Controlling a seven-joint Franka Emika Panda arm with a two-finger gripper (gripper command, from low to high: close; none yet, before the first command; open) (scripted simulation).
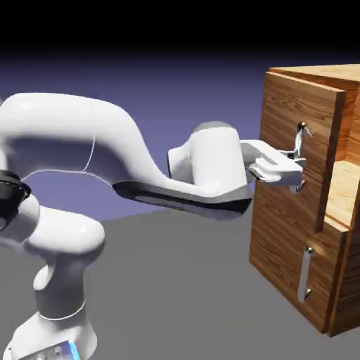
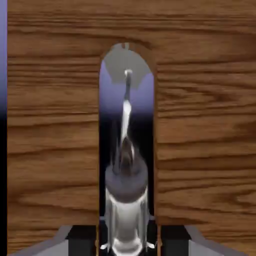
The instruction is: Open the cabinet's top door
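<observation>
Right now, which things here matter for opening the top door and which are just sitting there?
Part of the job:
- cabinet
- top door
- its long silver handle
- tool, shut on that handle

Just there:
- lower panel
- its shorter handle
- floor

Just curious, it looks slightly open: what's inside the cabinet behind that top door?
Behind the top door only bare wood of the cabinet shows; the door covers the rest.
</observation>
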